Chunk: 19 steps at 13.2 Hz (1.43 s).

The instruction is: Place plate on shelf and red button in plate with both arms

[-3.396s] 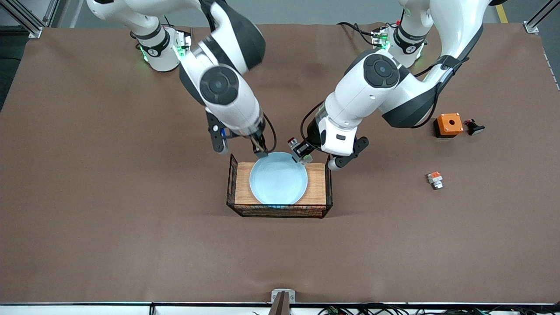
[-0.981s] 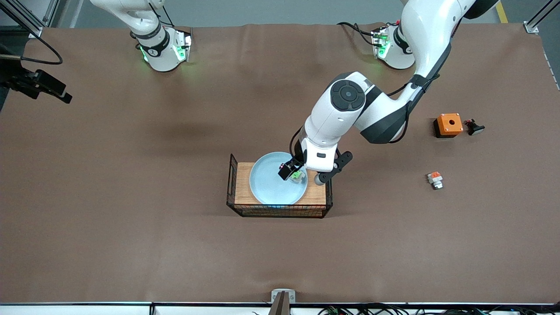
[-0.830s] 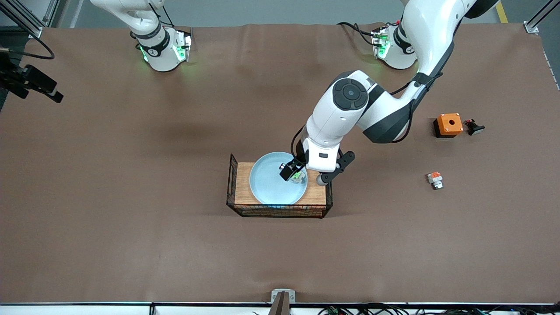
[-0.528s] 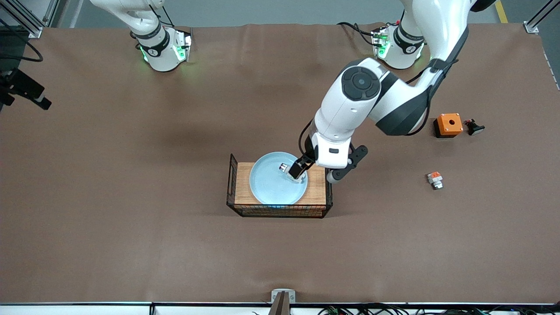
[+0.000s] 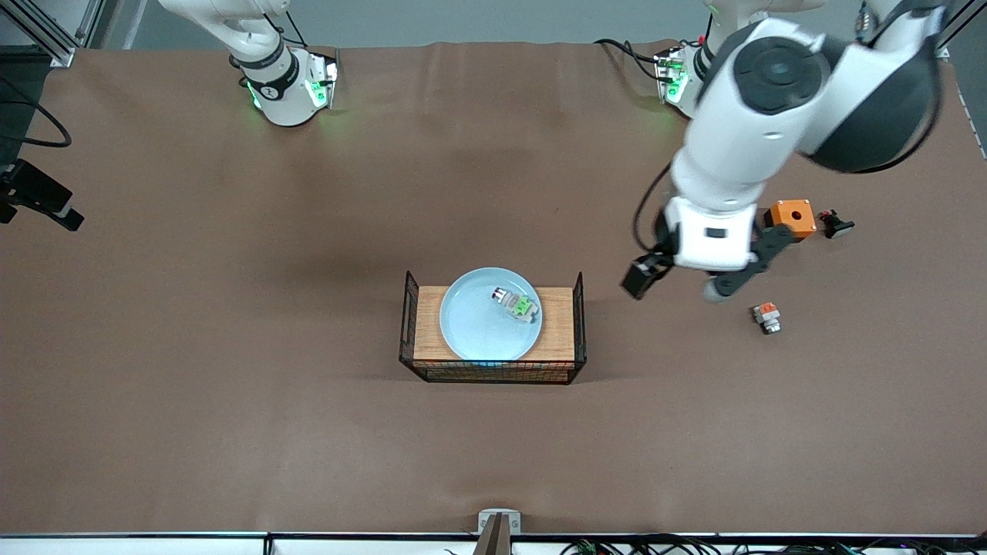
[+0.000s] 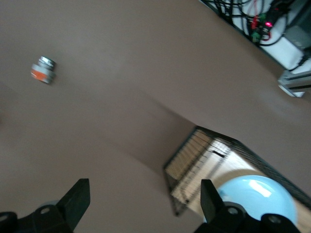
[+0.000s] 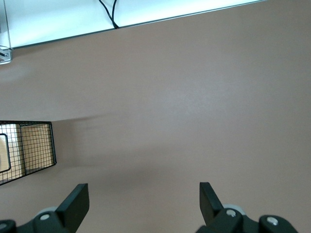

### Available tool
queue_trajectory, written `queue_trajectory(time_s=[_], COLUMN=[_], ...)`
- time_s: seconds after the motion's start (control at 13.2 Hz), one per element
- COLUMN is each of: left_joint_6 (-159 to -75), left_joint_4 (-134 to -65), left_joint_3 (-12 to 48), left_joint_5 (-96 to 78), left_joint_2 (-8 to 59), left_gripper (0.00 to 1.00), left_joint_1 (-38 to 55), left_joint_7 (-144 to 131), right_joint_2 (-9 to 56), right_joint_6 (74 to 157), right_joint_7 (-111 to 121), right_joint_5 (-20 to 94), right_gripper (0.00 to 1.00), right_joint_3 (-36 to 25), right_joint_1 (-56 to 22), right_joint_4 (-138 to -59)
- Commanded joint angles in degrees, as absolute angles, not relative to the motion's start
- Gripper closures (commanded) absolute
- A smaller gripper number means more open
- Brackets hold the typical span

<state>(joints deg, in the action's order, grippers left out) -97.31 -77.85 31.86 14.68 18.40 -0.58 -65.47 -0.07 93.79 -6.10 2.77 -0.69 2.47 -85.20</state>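
Left gripper (image 5: 678,284) has let go of the button (image 5: 517,303) and pulled away; it now hangs empty, jaws apart, over bare table between the tray (image 5: 560,320) and the orange-patch block (image 5: 766,317). Button lies on the plate (image 5: 478,327), toward the left arm's end of it. Plate sits on the tray inside the wire basket (image 5: 406,324). Right gripper (image 7: 141,206), jaws also apart and empty, has withdrawn to the right arm's end of the table and waits. Judgement: both placements look complete; only arm retreat remains.
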Motion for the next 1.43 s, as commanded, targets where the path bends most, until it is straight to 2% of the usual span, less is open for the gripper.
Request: queue_trajectory(time_s=[0.0,0.68,0.98,1.06,1.13,1.36], left_joint_6=[-91.7,-82.0,-79.5,-79.5,-79.4,-79.5], left_joint_4=[-78.8,-78.9,-79.1,-79.2,-79.7,-85.5], left_joint_3=[31.9,32.2,31.6,30.2,26.2,10.5], left_joint_5=[15.6,6.5,4.5,4.4,4.4,0.5], left_joint_2=[14.3,6.3,4.6,4.4,4.1,-0.2], left_gripper=[0.00,0.00,0.00,0.00,0.00,0.00], left_joint_1=[-6.0,-24.6,-25.4,-24.1,-20.5,-7.8], left_joint_7=[-52.1,-18.2,-13.7,-12.7,-10.9,-6.2], right_joint_2=[0.4,0.4,0.4,0.4,0.4,0.4], right_joint_6=[92.1,90.8,90.8,90.8,90.8,90.9], right_joint_7=[-5.3,-1.8,-1.8,-1.8,-1.8,-1.8], right_joint_5=[1.6,-0.4,-0.4,-0.4,-0.3,-0.3], right_gripper=[0.00,0.00,0.00,0.00,0.00,0.00], right_joint_3=[-0.6,-0.7,-0.6,-0.6,-0.6,-0.6], right_joint_1=[2.5,2.3,2.4,2.3,2.3,2.3], right_joint_4=[-84.0,-83.9,-83.8,-83.8,-83.8,-83.7])
